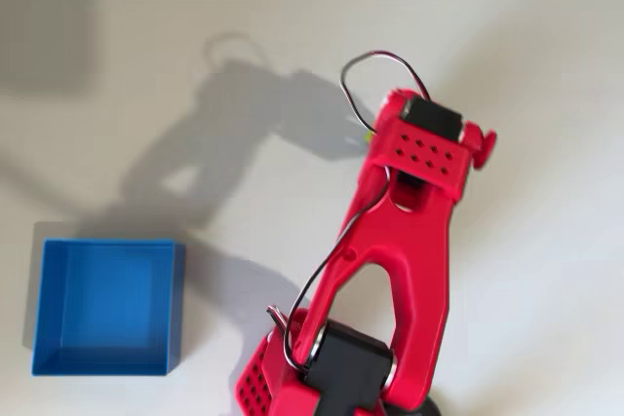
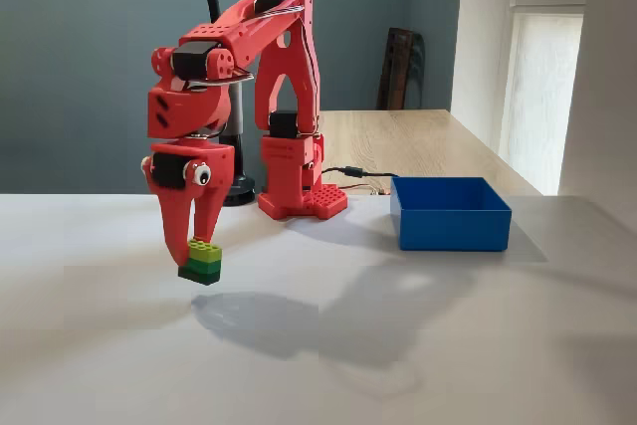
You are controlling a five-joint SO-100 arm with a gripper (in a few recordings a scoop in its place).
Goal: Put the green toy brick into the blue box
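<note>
1. White table (image 2: pixel 478 345) under a grey-blue wall, with a wooden table behind.
2. Red arm's gripper (image 2: pixel 202 246) points down, jaws closed on the brick (image 2: pixel 203 261), held clear above the table in the fixed view.
3. Box (image 2: pixel 450 214) sits well apart, right of the arm's base there; in the overhead view the box (image 1: pixel 105 307) lies lower left.

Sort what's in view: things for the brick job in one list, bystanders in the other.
Belongs to the job:
- green toy brick, held above the table in the gripper
- blue box, nothing visible inside

Just there:
- black pole behind the arm
- wooden table farther back
</note>
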